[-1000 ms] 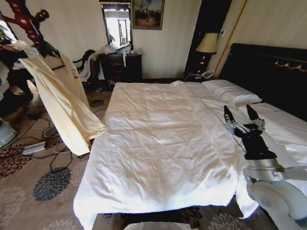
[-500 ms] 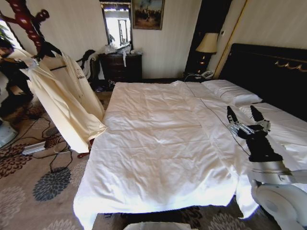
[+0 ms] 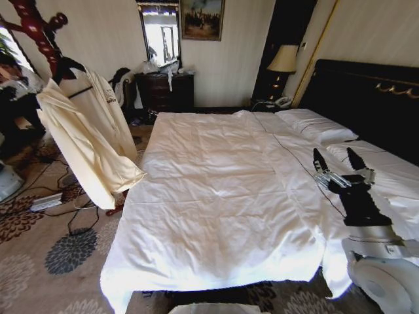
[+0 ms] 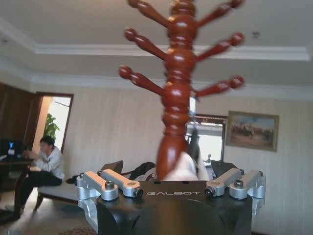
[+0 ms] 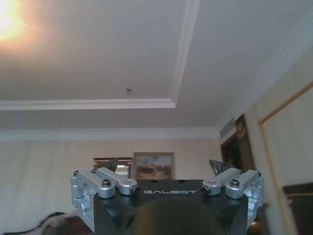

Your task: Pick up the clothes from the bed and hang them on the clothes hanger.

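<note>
1. Patterned carpet, striped walls and a dark dresser framed the head view, where the wide bed with white sheets and a black, gold-trimmed headboard lay bare of clothing. The cream, long-sleeved top of thin fabric with a dark chest stripe hung off the bed, draped on the black triangular coat hanger up against the twisted red-brown wooden coat stand. The right end effector hovered over the sheet near the pillows with its two dark fingers spread and nothing between them.

2. From the left wrist, the left end effector pointed up at the coat stand's knobbed pegs with a fold of pale fabric bunched at its mouth. Its fingers were open and not pinching that fabric. Moving away from the hung top looked like the step in hand; done well, the hook should stay fully seated on a peg, with the top kept level on the shoulders.

3. From the right wrist, only ceiling and a framed painting lay beyond the spread fingers, which confirmed the empty grasp. The head view alone showed the garment whole; the left wrist alone showed the pegs close.
</note>
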Motion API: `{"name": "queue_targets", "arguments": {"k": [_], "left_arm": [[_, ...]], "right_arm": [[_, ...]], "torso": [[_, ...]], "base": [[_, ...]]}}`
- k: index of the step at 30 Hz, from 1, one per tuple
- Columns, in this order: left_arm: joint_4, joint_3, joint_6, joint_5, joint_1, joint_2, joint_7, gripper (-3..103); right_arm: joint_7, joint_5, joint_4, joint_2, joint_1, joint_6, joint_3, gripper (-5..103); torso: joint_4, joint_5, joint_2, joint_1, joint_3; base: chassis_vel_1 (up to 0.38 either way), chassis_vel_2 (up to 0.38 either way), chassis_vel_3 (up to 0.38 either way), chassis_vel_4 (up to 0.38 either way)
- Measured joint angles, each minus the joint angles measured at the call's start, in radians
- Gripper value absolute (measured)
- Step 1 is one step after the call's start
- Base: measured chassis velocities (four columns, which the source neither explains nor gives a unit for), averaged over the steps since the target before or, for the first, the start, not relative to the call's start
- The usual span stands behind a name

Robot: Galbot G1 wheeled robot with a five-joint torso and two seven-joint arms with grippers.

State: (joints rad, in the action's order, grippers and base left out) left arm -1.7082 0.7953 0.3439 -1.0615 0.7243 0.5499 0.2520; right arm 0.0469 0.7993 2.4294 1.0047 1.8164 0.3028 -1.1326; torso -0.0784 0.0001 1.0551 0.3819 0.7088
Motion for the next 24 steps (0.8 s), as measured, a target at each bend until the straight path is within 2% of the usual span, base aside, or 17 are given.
{"name": "queue_targets", "arguments": {"k": [2,3,5,7,8,10,11,12,15,17,20,22,24], "left_arm": [[-0.115,0.071,-0.034,0.061,0.171,0.041,0.002,100],[-0.115,0.071,-0.034,0.061,0.171,0.041,0.002,100],[-0.193,0.117,-0.066,0.12,0.303,0.087,0.002,100],[-0.3,0.163,-0.139,0.224,0.492,0.194,0.006,100],[-0.3,0.163,-0.139,0.224,0.492,0.194,0.006,100],[-0.373,0.168,-0.187,0.29,0.62,0.299,0.01,100],[-0.426,0.163,-0.207,0.335,0.691,0.382,0.009,100],[-0.426,0.163,-0.207,0.335,0.691,0.382,0.009,100],[-0.515,0.109,-0.245,0.447,0.793,0.532,-0.002,100],[-0.521,0.103,-0.249,0.457,0.8,0.543,-0.005,100],[-0.583,0.038,-0.287,0.577,0.874,0.661,-0.059,100],[-0.595,0.027,-0.297,0.595,0.887,0.682,-0.076,100],[-0.623,0.008,-0.321,0.626,0.914,0.726,-0.111,100]], "right_arm": [[-0.026,-0.081,-0.052,0.042,0.001,0.045,0.003,100],[-0.026,-0.081,-0.052,0.042,0.001,0.045,0.003,100],[-0.04,-0.133,-0.094,0.081,-0.002,0.08,0.03,100],[-0.024,-0.19,-0.148,0.145,-0.017,0.108,0.085,100],[-0.024,-0.19,-0.148,0.145,-0.017,0.108,0.085,100],[0.034,-0.232,-0.168,0.197,-0.028,0.107,0.123,100],[0.081,-0.264,-0.175,0.228,-0.034,0.099,0.15,100],[0.081,-0.264,-0.175,0.228,-0.034,0.099,0.15,100],[0.116,-0.36,-0.197,0.304,-0.039,0.105,0.197,100],[0.117,-0.371,-0.199,0.31,-0.039,0.109,0.201,100],[0.131,-0.525,-0.196,0.385,-0.015,0.136,0.259,100],[0.131,-0.553,-0.185,0.399,-0.007,0.142,0.274,100],[0.118,-0.623,-0.162,0.442,0.008,0.16,0.304,100]], "torso": [[-0.0002,0.0003,0.0,0.0,0.0],[-0.0002,0.0003,0.0,0.0,0.0],[0.0006,0.0002,0.0,0.0,0.0],[0.0007,0.0003,0.0,0.0,0.0],[0.0007,0.0003,0.0,0.0,0.0],[0.0002,-0.0003,0.0,0.0,0.0],[0.0011,-0.0002,0.0,0.0,0.0],[0.0011,-0.0002,0.0,0.0,0.0],[0.0005,0.0002,0.0,0.0,0.0],[0.0003,0.0002,0.0,0.0,0.0],[0.0003,0.0003,0.0,0.0,0.0],[0.0003,0.0002,0.0,0.0,0.0],[0.0004,0.0001,0.0,0.0,0.0]], "base": [[0.0,0.0,0.0,0.0],[0.0,0.0,0.0,0.0],[0.0,0.0,0.0,0.0],[0.0,0.0,0.0,0.0],[0.0,0.0,0.0,0.0],[0.0,0.0,0.0,0.0],[0.0,0.0,0.0,0.0],[0.0,0.0,0.0,0.0],[0.0,0.0,0.0,0.0],[0.0,0.0,0.0,0.0],[0.0,0.0,0.0,0.0],[0.0,0.0,0.0,0.0],[0.0,0.0,0.0,0.0]]}}
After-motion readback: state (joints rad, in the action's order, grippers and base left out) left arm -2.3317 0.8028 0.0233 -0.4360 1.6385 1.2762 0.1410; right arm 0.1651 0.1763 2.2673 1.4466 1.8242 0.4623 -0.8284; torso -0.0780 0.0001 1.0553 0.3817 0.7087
